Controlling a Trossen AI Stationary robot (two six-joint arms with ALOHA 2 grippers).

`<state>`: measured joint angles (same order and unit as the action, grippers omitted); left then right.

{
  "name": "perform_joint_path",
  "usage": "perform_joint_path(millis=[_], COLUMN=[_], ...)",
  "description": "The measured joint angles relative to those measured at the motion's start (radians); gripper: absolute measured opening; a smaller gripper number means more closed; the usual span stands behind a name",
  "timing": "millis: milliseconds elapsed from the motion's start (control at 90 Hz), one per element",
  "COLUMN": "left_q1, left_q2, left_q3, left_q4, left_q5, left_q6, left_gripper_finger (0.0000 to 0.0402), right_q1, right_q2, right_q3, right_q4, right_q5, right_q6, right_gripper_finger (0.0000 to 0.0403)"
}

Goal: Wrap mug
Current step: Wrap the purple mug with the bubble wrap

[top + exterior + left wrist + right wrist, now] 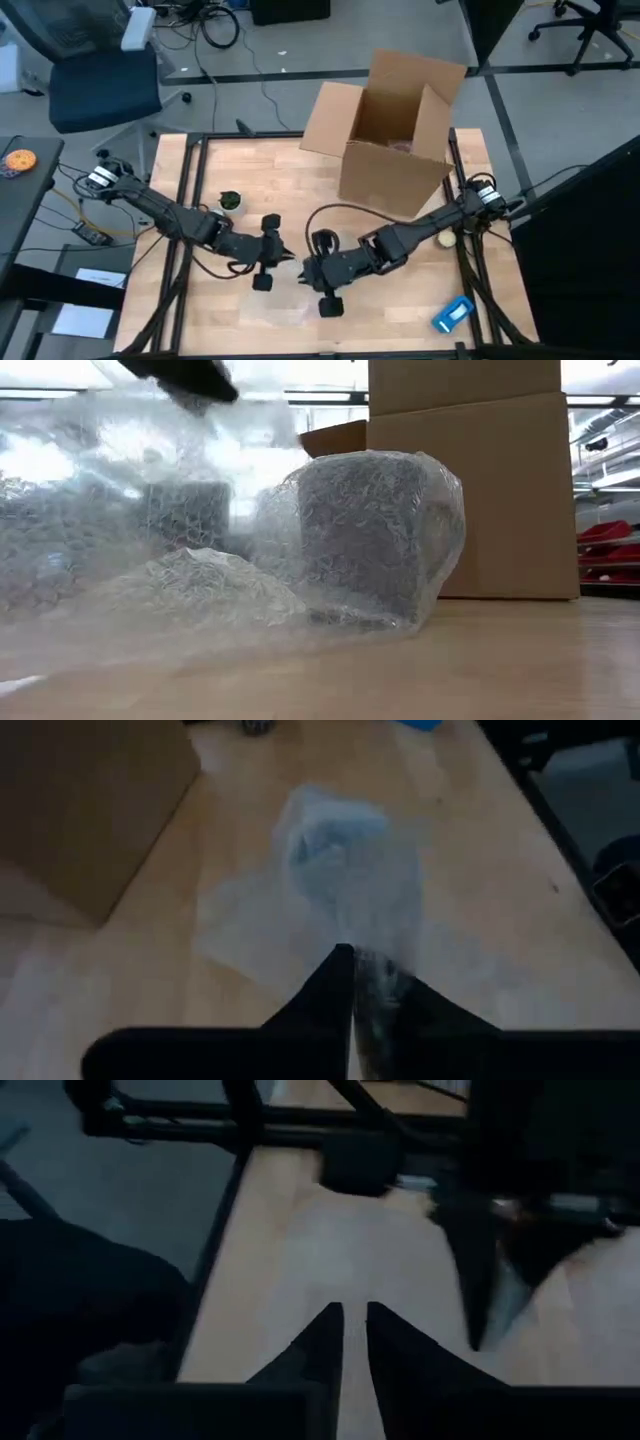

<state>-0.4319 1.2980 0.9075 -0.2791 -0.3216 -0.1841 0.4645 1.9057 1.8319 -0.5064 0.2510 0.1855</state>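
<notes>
- Near the middle of the wooden table (400,320), the left gripper (287,256) is pinched closed on a fold of clear bubble wrap (340,900).
- Facing it, just beside, the right gripper (308,270) has its fingers nearly together; I cannot tell whether it grips anything.
- Seen from table height, the dark mug (365,535) stands upright, bundled in the wrap.
- Behind it stands an open cardboard box (395,130).
- Bare wood lies toward the front edge, where a small blue object (453,314) rests at the right.

Dark mug (365,535) (upright) swathed in clear bubble wrap (190,585), on table
</notes>
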Motion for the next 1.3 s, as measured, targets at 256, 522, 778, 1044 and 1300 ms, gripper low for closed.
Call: perform_joint_path(millis=[256,522,778,1044,1300], left_q1=[0.048,0.048,0.045,0.054,0.102], left_q2=[0.0,0.0,0.0,0.002,0.004], left_q3=[-0.011,-0.088,-0.184,-0.193,-0.249], left_q4=[-0.094,-0.161,-0.113,-0.078,-0.082], left_q5=[-0.026,-0.003,-0.003,-0.182,-0.174], left_q6=[-0.047,-0.168,-0.167,-0.014,-0.057], left_gripper_finger=[0.0,0.0,0.0,0.0,0.0], right_q1=[0.047,0.013,-0.001,0.008,0.019], right_q2=[0.006,0.009,0.01,0.01,0.009], right_q3=[-0.108,-0.327,-0.404,-0.403,-0.403], right_q4=[0.324,0.529,0.561,0.569,0.502], right_q5=[-0.024,-0.151,-0.173,-0.16,-0.169], right_q6=[-0.127,-0.053,0.02,-0.011,0.05], right_gripper_finger=[0.0115,0.0136,0.0129,0.0131,0.013])
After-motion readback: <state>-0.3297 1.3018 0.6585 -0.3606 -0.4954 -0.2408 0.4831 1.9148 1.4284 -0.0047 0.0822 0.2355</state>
